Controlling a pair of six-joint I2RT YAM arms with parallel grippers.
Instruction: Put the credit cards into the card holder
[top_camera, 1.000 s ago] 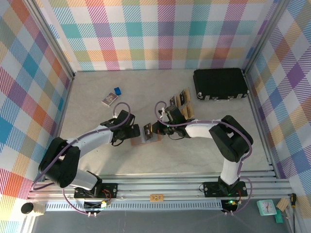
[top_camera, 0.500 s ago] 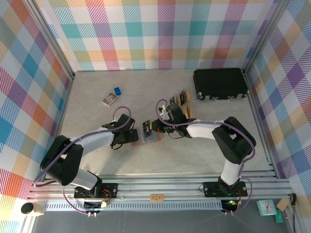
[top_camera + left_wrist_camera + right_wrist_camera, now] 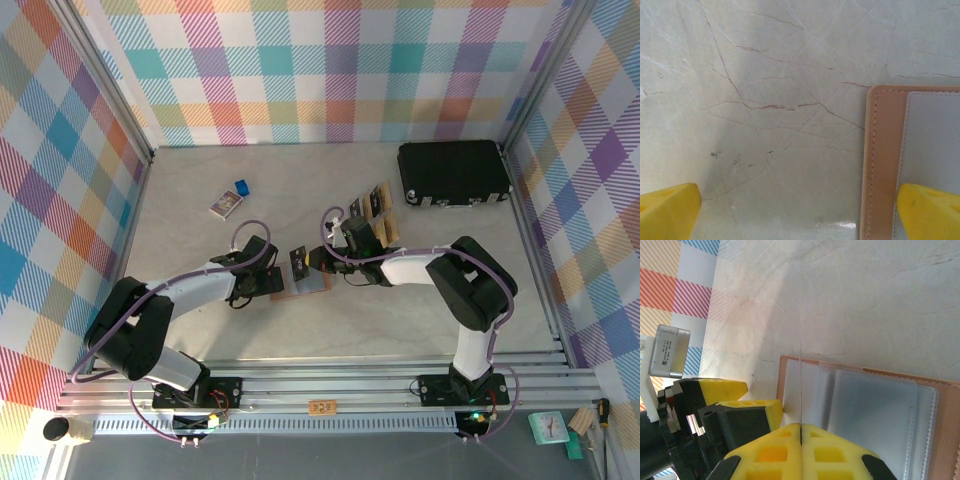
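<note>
The card holder lies open and flat in the middle of the table, tan-rimmed with a greyish inside. My right gripper is shut on a dark credit card. The card shows edge-on as a thin line and stands upright over the holder's left half. My left gripper is open at the holder's left edge, with one fingertip on the grey inside and the other on bare table. More credit cards, dark and tan, lie behind the right arm.
A large black case stands at the back right. A small printed box and a tiny blue object lie at the back left. Metal frame posts and checked walls close the table in.
The right gripper has barely moved, holding the card over the holder's left half. The left gripper has settled a little nearer, at the holder's left edge.
</note>
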